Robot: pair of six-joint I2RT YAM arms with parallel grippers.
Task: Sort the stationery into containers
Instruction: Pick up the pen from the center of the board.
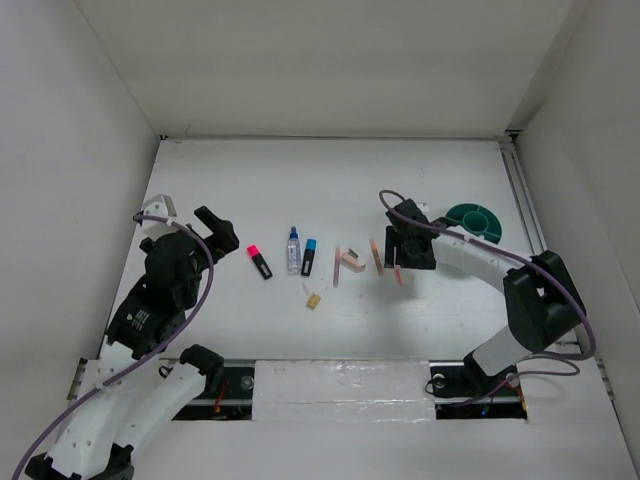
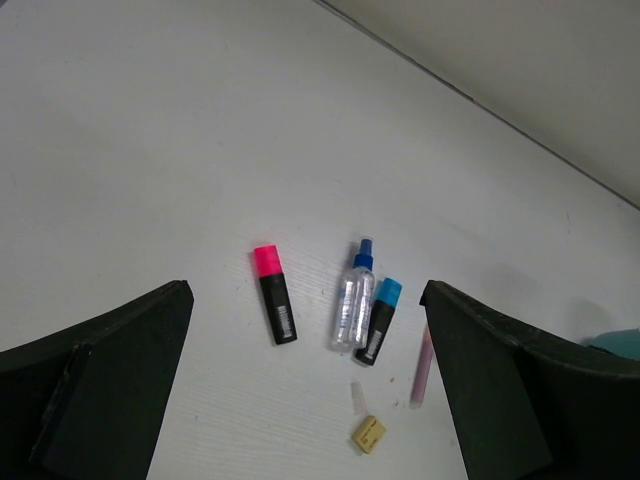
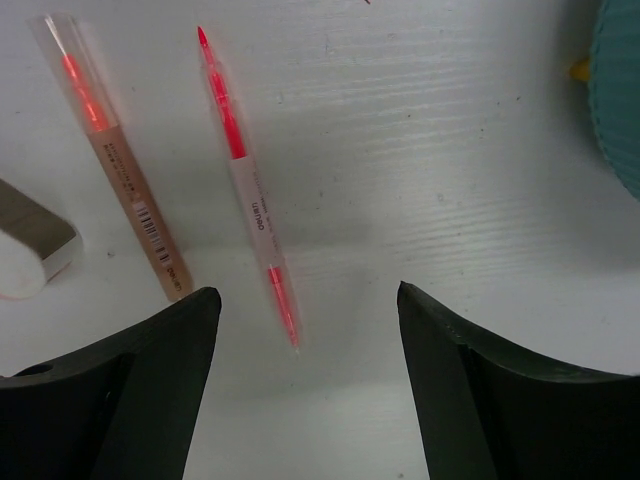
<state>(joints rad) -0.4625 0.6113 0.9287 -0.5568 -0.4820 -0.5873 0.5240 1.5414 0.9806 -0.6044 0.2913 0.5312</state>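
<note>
Right claw (image 3: pixel 305 300) is spread wide, empty, hovering over the thin double-tipped pink pen (image 3: pixel 250 190) lying on the worktop (image 3: pixel 450 150). The teal cup (image 3: pixel 615 90) is near, off to one side. Best to centre on the white barrel, drop straight and pinch across it, clear of the neighbouring salmon pen (image 3: pixel 125 170). Left claw (image 2: pixel 305 290) is spread too, raised high to the left of the pink-capped marker (image 2: pixel 273 295).
</note>
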